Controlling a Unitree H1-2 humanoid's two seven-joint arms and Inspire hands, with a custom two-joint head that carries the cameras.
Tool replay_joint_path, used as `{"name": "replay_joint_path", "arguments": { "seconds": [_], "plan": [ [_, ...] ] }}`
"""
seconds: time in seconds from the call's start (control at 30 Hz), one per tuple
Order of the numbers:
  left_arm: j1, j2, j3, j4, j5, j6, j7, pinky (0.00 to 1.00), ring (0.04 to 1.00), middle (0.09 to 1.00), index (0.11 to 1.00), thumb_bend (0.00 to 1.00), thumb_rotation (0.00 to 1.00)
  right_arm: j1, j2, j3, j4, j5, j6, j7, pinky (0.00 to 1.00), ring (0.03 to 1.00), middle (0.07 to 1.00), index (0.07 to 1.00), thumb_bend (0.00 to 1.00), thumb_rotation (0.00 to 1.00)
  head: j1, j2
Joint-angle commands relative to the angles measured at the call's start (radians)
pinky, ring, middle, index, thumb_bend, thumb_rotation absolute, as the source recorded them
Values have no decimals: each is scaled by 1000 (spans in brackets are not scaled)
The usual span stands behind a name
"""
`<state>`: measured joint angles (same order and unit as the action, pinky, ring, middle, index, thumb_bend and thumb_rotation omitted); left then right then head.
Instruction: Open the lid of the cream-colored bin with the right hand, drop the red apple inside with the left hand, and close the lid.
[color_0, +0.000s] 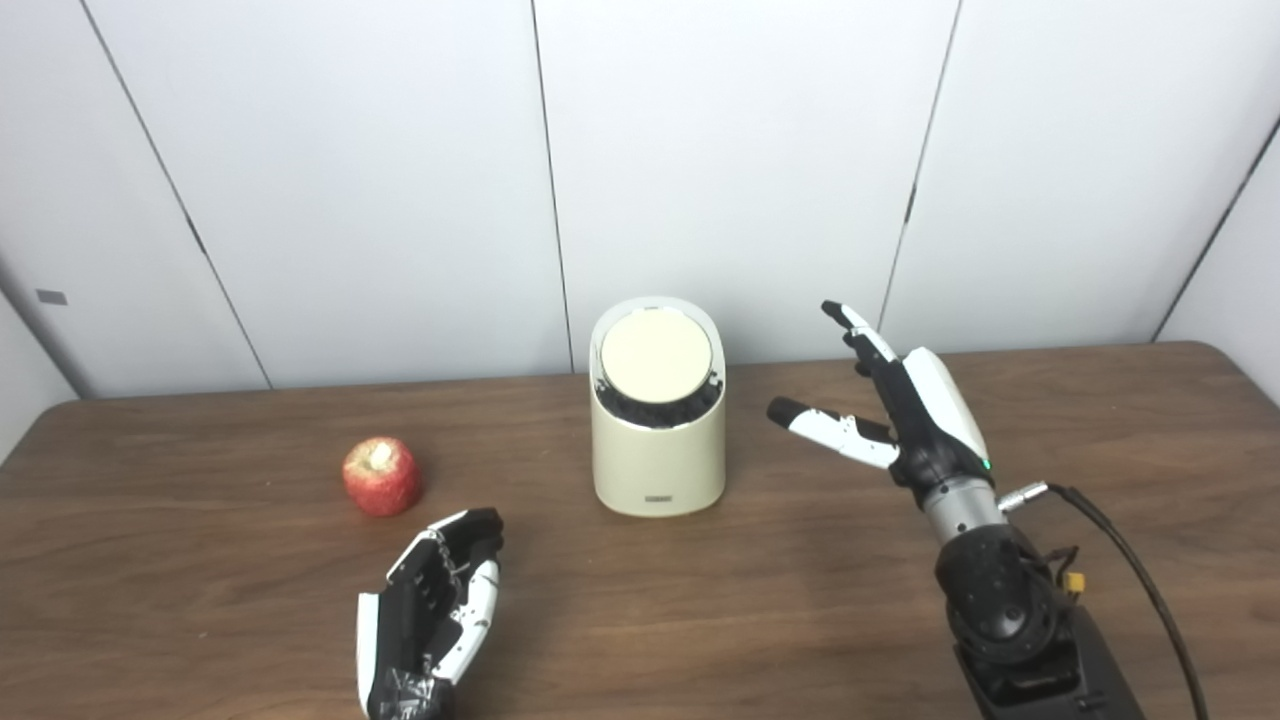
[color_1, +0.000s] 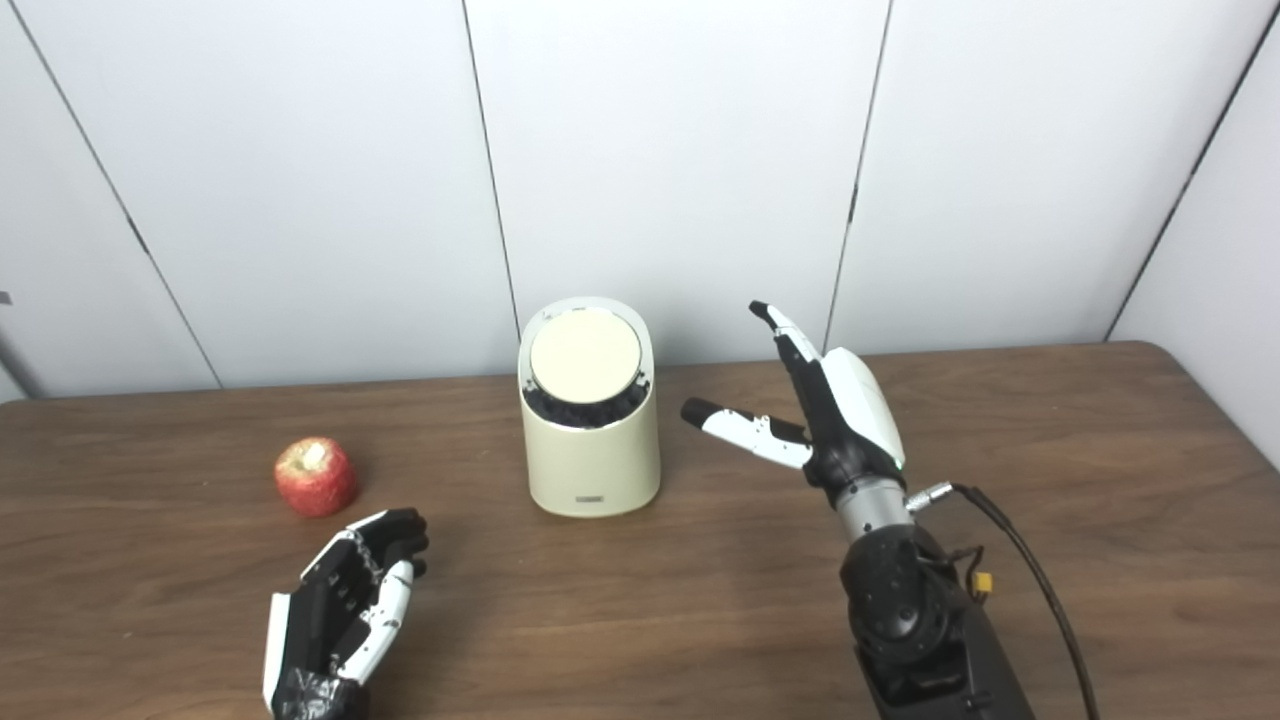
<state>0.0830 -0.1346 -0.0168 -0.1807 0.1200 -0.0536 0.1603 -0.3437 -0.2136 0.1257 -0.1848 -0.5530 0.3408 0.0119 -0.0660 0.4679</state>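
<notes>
The apple sits on the table at the left, stem end up, well apart from the bin. Just right of it and nearer the camera, the left hand lies low over the table, palm up, fingers loosely curled and holding nothing. The bin stands mid-table near the wall, its lid tilted toward the camera with a dark gap under its front edge. To its right, the right hand is raised and empty, fingers up, thumb pointing at the bin without touching.
</notes>
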Motion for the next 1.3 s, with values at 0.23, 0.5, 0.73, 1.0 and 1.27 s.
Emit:
{"name": "replay_joint_path", "arguments": {
  "seconds": [0.23, 0.5, 0.73, 1.0, 1.27],
  "plan": [
    [-29, -5, 0, -19, 0, -22, 2, 652, 697, 691, 661, 227, 213, -38, -2, -8, -31, -3, -34, -16, 811, 897, 946, 945, 1000, 823, 0, 2],
    [-28, -3, -2, -21, 5, -20, 0, 646, 694, 689, 658, 225, 220, -41, -2, -4, -33, -9, -25, -10, 802, 897, 943, 944, 1000, 825, -1, 4],
    [-29, -6, -3, -23, 8, -11, 2, 653, 698, 691, 657, 222, 235, -64, 0, -1, -27, -7, -42, -16, 829, 914, 962, 936, 986, 775, -2, 3],
    [-32, -11, -6, -16, 12, -18, 6, 646, 695, 688, 655, 225, 211, -139, 8, 23, 12, -35, -29, -18, 796, 896, 972, 926, 1000, 762, 3, 0],
    [-31, -20, -11, -11, 13, -28, 10, 643, 690, 686, 655, 221, 177, -202, 28, 57, 22, -78, 34, 20, 844, 915, 895, 938, 1000, 775, 10, -1]
  ]
}}
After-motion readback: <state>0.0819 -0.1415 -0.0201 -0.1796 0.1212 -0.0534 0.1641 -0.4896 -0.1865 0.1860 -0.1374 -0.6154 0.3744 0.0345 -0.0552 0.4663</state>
